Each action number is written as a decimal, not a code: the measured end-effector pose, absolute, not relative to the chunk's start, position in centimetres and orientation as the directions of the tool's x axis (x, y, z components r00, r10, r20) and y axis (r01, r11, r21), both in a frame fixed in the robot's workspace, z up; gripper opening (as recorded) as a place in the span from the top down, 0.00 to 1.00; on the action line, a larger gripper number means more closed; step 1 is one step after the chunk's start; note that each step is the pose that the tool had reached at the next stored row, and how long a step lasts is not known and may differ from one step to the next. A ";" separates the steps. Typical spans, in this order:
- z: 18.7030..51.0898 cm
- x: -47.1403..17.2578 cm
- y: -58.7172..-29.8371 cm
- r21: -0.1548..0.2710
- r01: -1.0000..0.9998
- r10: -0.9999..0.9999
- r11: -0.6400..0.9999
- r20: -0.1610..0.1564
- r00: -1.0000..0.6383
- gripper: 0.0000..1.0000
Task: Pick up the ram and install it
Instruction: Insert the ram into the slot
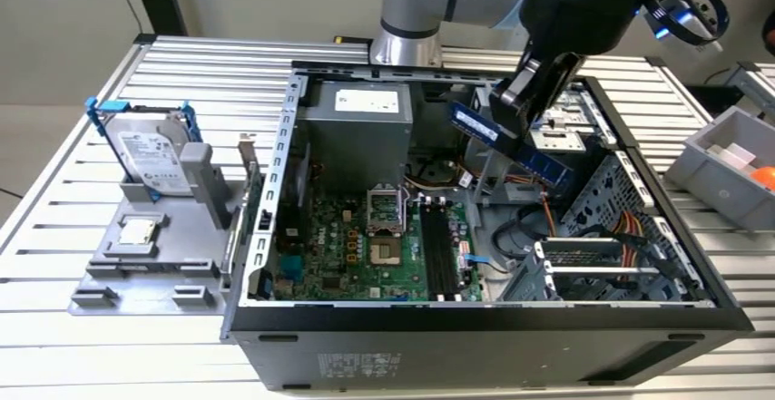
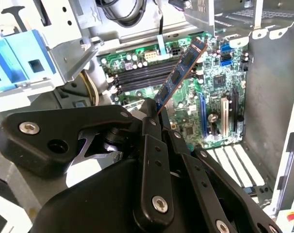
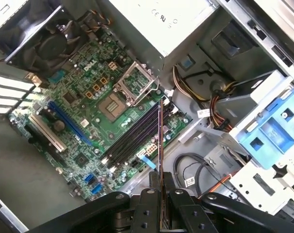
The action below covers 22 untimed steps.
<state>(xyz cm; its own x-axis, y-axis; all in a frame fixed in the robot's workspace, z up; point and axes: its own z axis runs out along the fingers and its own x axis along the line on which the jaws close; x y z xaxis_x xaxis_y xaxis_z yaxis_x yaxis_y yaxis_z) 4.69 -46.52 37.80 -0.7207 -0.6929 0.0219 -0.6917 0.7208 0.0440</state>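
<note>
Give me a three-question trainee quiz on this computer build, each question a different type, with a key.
1. True or false: the ram is already seated in the memory slots.
2. What does the gripper hold? A a fan; B the ram; C a cable.
3. In the exterior view, on which side of the computer case does the hard drive stand?
Key: 1 false, it is held in the air, apart from the memory slots; 2 B; 3 the exterior view's left.

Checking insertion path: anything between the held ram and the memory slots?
Nothing: in the first wrist view, the ram hangs over the memory slots with only open air between.
</note>
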 end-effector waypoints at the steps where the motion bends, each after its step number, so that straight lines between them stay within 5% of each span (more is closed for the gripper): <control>1: 37.8 4.7 -46.5 0.044 -0.686 -0.687 0.726 0.022 -0.726 1.00; 22: 37.7 4.7 -46.9 0.044 -0.540 -0.541 0.841 0.022 -0.841 1.00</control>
